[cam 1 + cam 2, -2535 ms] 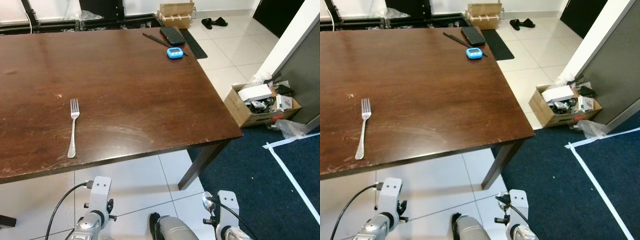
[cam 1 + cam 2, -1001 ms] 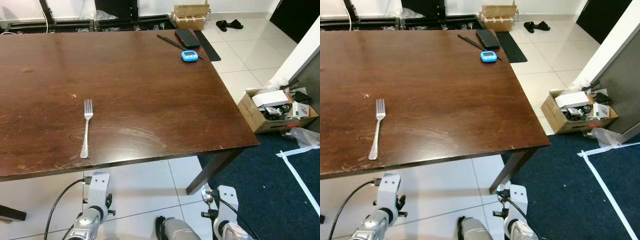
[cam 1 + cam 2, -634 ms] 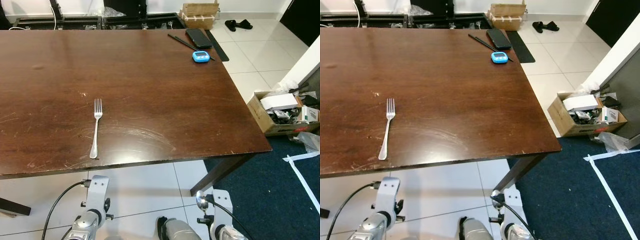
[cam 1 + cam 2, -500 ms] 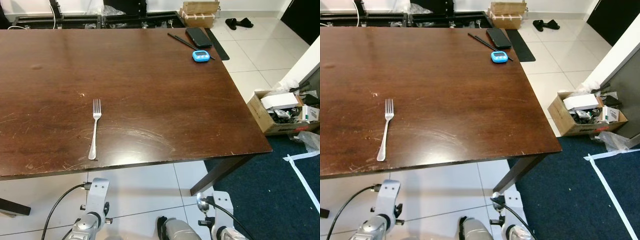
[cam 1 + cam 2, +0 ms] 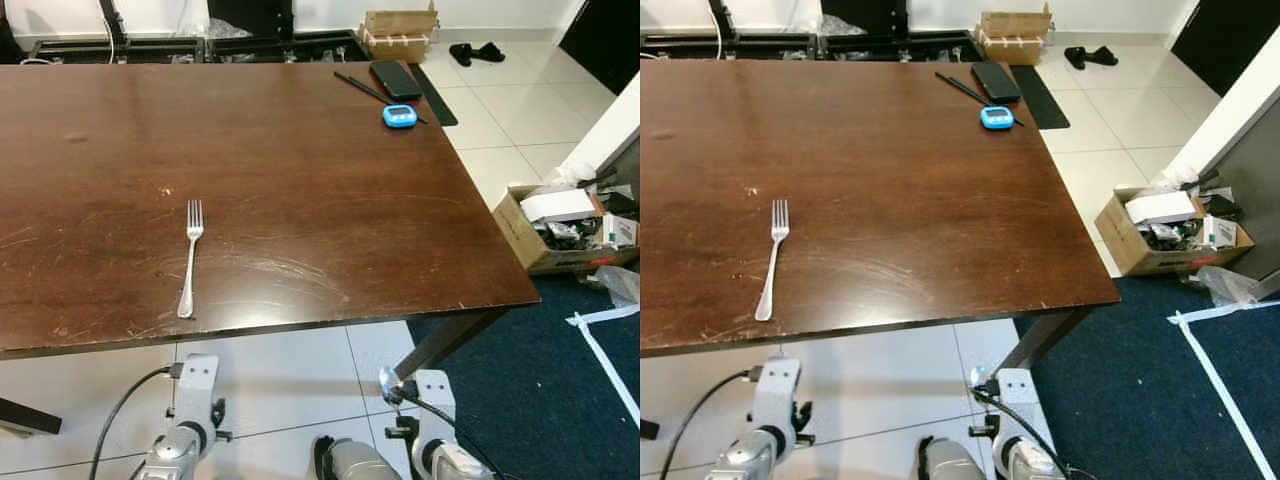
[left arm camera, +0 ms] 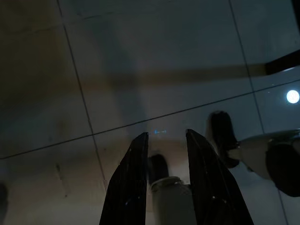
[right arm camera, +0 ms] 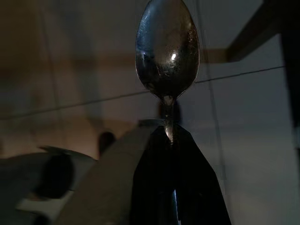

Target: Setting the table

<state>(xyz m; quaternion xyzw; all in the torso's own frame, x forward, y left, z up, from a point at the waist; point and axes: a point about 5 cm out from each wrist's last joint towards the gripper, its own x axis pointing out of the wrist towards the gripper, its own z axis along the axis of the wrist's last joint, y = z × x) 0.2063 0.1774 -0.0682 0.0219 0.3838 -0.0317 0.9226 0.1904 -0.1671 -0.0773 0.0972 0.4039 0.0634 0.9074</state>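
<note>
Table: dark brown wooden top, scratched and scuffed toward its near edge; serves as the landmark for every position below.
Fork: lies flat on the table, near the near edge and toward the table's left half, tines pointing to the far side, handle end toward the robot.
Spoon: clamped by its handle in the right gripper, bowl projecting past the fingertips; below the level of the table top, in front of the near edge and close to the table's near right leg. Its bowl also shows as a small bright oval in the left eye view.
Right gripper: fingers closed together on the spoon handle, held low over the floor tiles in front of the table.
Left gripper: fingers parted with a narrow gap, nothing between them, pointing at the floor tiles; the arm hangs in front of the table's near edge, below the fork.
Blue timer: small and rounded, on the table near its far right corner.
Black phone: flat on the table at the far right corner, just beyond the blue timer.
Chopsticks: dark pair, lying diagonally on the table just beside the black phone.
Cardboard box: open, stuffed with items, on the floor well to the right of the table.
Floor: pale tiles under and in front of the table.
</note>
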